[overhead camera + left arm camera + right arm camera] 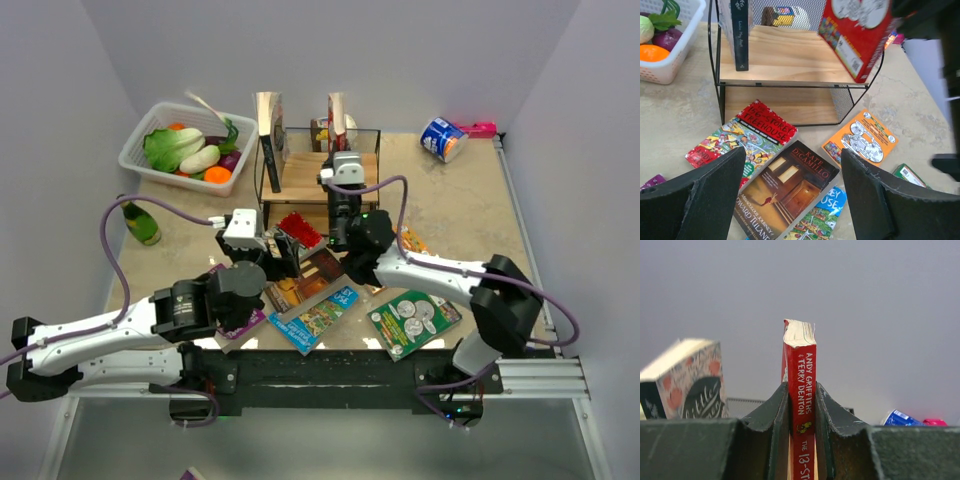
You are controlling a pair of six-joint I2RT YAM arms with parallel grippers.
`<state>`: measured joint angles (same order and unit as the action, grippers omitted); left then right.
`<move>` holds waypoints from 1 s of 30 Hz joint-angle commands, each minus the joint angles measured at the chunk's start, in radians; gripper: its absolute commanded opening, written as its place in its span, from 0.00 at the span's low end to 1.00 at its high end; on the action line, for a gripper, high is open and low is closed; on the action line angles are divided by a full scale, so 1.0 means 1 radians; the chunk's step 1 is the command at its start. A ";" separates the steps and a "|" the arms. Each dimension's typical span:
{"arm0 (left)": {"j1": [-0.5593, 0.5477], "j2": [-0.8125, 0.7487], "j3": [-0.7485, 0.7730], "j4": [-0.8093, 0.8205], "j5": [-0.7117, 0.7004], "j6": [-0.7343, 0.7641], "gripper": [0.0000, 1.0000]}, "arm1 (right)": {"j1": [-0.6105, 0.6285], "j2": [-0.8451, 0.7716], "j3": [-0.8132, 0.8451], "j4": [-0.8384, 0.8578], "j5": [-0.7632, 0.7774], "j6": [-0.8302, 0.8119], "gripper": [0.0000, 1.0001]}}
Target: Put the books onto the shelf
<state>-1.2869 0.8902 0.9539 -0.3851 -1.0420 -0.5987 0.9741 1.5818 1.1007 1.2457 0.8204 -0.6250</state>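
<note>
Red-spined and cream at the page edges, one paperback [802,355] stands pinched between the fingers of the right gripper [802,390], whose jaws press flat against both covers. From above, we see that gripper holding it over the right end of the shelf [300,178]. In the left wrist view the book leans, its lower corner down at the right edge of the wooden top board [790,55]. We cannot tell whether that corner touches the wood. A dark paperback [268,125] with a leaf pattern on its cover stands upright at the left end of the same board.

Our left gripper [287,250] hangs just on the near side of the shelf with its jaws spread wide and nothing between them. Below it, more books lie flat on the table [470,200]. A brown book [790,185] shows between the two fingers. A red Treehouse book [747,135] lies to its left, close to the shelf's left leg. An orange book [862,137] lies to the right, near the shelf's right end. Closer to the near edge we find a blue-green book [315,318], a green book with coins [412,322] to its right, and a purple book [240,325] partly hidden under the left arm.

At the far left sits a white basket [135,150] of vegetables, with a green bottle [140,222] nearer along the left side. A blue can [443,138] lies at the far right.
</note>
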 commanded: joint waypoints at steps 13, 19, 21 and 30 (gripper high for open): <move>0.003 -0.128 -0.110 -0.070 0.017 -0.154 0.81 | -0.006 0.167 0.076 0.412 0.002 -0.030 0.00; 0.003 -0.151 -0.130 -0.094 0.028 -0.171 0.80 | -0.023 0.225 0.109 0.501 0.017 -0.028 0.00; 0.003 -0.154 -0.133 -0.094 0.022 -0.168 0.80 | -0.029 0.251 0.134 0.523 0.028 -0.030 0.00; 0.003 -0.162 -0.164 -0.032 -0.004 -0.135 0.81 | -0.064 0.314 0.208 0.511 0.019 0.036 0.00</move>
<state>-1.2869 0.7322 0.8070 -0.4759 -1.0004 -0.7387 0.9276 1.8832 1.2552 1.2877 0.8204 -0.6357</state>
